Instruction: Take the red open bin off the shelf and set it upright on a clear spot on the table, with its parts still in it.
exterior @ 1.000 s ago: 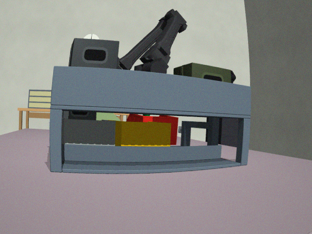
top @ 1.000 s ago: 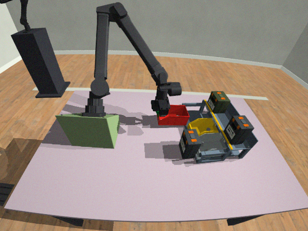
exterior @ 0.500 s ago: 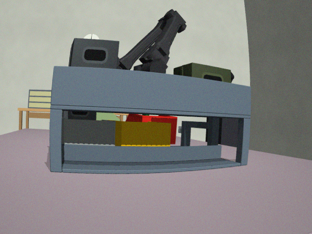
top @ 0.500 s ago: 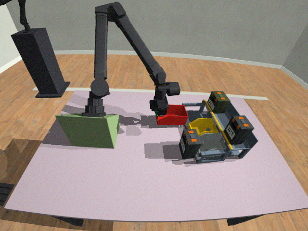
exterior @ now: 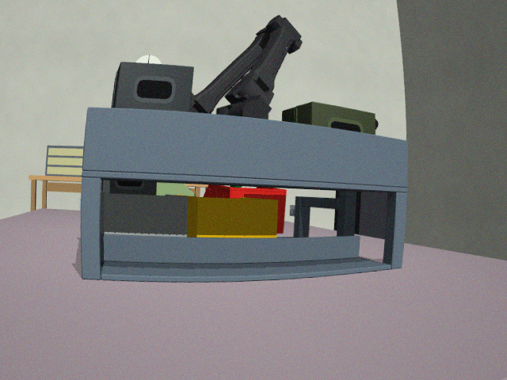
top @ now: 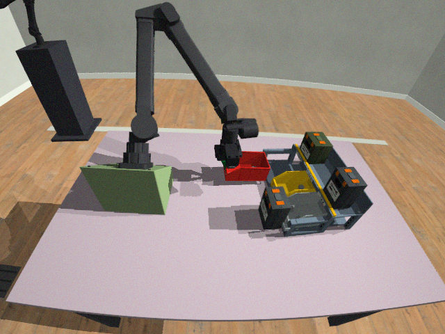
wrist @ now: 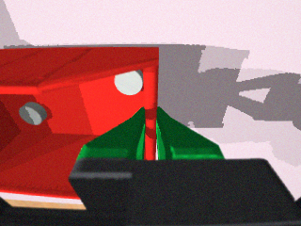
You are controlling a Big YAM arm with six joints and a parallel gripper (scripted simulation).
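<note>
The red open bin (top: pixel 251 168) (exterior: pixel 261 191) (wrist: pixel 71 94) sits upright just left of the grey-blue shelf (top: pixel 309 226) (exterior: pixel 245 151), outside it and low over the table (top: pixel 179 259); I cannot tell if it touches the table. My gripper (top: pixel 229 165) (wrist: pixel 150 112) is shut on the bin's left wall, with its green fingers pinching the rim. In the wrist view two grey round parts (wrist: pixel 128 82) (wrist: pixel 32 113) lie inside the bin. In the exterior view the bin shows only partly, behind the yellow bin (exterior: pixel 231 216).
The yellow bin (top: pixel 293 181) stays on the shelf. Two black cases (top: pixel 274 208) (top: pixel 345 186) and an olive case (top: pixel 316 142) (exterior: pixel 327 116) stand on the shelf. The arm's green base block (top: pixel 129 192) stands at the left. A dark pillar (top: pixel 57 90) stands off the table.
</note>
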